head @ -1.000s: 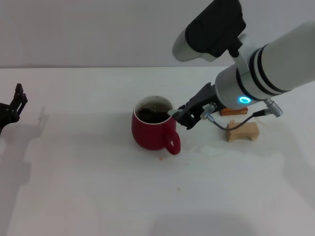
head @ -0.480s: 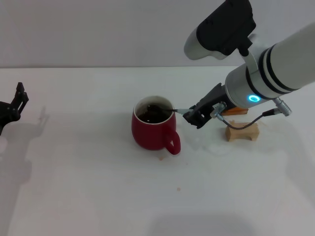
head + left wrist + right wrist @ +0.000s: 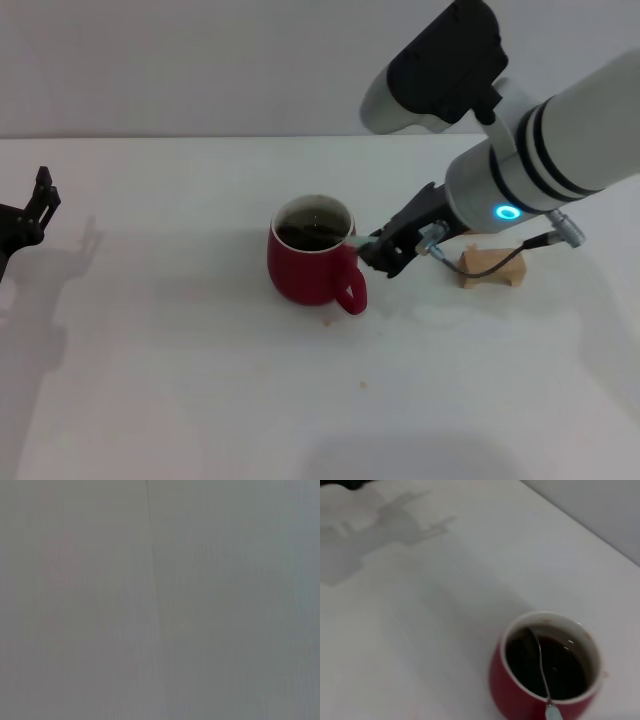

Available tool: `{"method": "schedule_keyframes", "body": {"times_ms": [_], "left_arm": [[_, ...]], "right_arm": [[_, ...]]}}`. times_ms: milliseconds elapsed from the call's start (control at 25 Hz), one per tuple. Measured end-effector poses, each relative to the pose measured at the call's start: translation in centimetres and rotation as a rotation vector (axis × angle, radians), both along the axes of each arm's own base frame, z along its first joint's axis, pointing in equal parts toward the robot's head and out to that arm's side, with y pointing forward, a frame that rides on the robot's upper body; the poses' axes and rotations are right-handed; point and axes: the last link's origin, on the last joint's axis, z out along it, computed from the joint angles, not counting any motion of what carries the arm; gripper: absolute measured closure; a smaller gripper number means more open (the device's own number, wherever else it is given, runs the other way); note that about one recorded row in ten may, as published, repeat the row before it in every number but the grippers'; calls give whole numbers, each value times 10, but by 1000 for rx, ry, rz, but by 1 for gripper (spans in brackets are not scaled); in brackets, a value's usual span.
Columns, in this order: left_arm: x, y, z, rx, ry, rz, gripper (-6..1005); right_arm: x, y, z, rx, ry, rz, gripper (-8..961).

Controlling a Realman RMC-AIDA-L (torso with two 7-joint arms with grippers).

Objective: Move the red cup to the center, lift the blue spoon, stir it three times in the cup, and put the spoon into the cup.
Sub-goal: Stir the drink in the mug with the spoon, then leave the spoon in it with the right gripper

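Dark-red cup point(image 3: 305, 270), white rim, dark liquid

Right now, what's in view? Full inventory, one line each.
red cup: one, dark red with a white inside, near the middle of the table, dark liquid in it, handle toward the robot.
blue spoon: one, pale blue handle and grey metal neck, bowl down in the cup's liquid, handle leaning over the rim toward the right pincer.
wooden block: one, tan, on the table to the right of the cup.
table: one, white.
right pincer: one, black, beside the cup's rim, shut on the spoon handle.
left pincer: one, black, at the table's far left edge, away from the cup.
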Motion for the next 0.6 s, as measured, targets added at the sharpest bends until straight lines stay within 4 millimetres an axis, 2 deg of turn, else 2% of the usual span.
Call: {"method": "schedule_keyframes", "body": {"times_ms": [320,600], "left_arm": [[0,0,0,0,0,2,151],[0,0,0,0,0,1,151]], "right_arm": [[-9,-2,-10,-18,12,35,735],[-12,6,-10,12,34,37,730]]}}
